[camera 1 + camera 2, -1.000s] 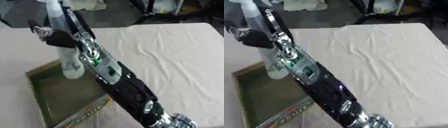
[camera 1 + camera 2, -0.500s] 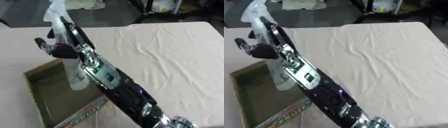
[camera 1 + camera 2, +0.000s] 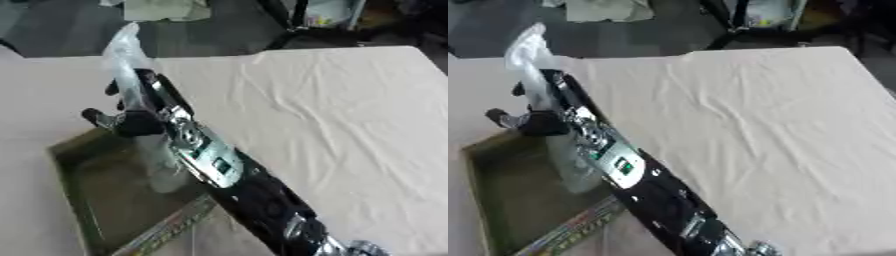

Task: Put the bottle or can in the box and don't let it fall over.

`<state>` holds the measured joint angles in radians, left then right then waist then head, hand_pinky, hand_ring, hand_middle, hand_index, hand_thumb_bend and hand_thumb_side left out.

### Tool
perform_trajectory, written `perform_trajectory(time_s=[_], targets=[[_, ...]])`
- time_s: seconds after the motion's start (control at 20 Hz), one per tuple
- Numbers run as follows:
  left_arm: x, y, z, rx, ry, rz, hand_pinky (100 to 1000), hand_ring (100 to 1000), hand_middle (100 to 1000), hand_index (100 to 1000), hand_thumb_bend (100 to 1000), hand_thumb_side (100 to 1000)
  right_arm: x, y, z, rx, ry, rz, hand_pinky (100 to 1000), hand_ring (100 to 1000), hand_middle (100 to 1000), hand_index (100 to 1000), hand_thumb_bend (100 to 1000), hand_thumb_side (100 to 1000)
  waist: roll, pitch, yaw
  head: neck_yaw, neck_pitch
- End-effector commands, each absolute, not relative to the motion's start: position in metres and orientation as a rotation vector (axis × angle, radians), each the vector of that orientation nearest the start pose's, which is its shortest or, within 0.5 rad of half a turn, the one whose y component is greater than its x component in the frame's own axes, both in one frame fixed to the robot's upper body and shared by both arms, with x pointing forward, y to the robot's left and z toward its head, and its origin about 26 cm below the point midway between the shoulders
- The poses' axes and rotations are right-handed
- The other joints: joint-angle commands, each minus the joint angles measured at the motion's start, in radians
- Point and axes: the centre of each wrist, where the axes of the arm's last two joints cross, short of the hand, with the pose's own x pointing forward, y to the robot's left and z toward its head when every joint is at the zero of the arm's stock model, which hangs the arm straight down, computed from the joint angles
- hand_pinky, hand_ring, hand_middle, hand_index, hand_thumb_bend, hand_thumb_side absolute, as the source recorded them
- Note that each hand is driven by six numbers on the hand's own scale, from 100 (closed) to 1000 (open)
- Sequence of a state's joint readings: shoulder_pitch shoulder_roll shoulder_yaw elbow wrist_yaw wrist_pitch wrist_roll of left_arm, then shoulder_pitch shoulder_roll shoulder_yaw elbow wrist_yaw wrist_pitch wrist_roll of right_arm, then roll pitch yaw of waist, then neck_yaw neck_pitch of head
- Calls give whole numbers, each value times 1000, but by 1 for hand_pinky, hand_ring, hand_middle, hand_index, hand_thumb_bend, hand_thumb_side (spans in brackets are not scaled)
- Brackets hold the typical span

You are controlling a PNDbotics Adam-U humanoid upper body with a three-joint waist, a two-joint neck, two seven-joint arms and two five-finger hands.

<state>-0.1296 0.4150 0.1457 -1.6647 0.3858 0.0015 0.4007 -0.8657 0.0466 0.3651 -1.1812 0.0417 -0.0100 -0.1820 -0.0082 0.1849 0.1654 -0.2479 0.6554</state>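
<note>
1. Left eye view: right hand (image 3: pixel 131 117) clasped around a clear bottle (image 3: pixel 144 135), upright, its base low inside the green box (image 3: pixel 66 165). Left hand not visible.
2. Right eye view: bottle base (image 3: pixel 575 177) near the box floor. Advice: lower straight, seat flat, then uncurl without nudging.

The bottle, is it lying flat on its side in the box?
No, the bottle stands nearly upright over the box, held in the right hand.
</note>
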Motion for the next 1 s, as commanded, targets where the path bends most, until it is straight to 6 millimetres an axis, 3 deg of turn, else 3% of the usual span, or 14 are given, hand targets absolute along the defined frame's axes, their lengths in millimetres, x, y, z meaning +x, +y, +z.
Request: perform_trajectory(time_s=[0.05,0.2,0.45,0.65,1.0], targets=[[303,368,108,373,-1836,381,796,769,694,746,579,753,408,-34,169,168,-2028,594,436,635,710,632,686,136,9,-12,-2,5,-12],[302,369,108,376,-1833,382,796,769,694,746,579,753,409,-39,169,152,-2012,625,492,712,769,685,726,180,9,-14,-5,6,-12],[302,370,107,378,-1831,381,797,769,694,746,577,751,410,-45,170,135,-1975,701,577,828,856,794,726,357,10,-16,-12,8,-11],[301,370,107,381,-1829,380,797,769,693,746,578,750,409,-51,174,125,-1950,746,615,874,891,842,744,435,11,-18,-17,12,-11],[301,371,106,383,-1825,378,797,770,694,747,577,749,407,-60,181,134,-1933,753,644,909,919,863,739,469,13,-19,-24,13,-17]])
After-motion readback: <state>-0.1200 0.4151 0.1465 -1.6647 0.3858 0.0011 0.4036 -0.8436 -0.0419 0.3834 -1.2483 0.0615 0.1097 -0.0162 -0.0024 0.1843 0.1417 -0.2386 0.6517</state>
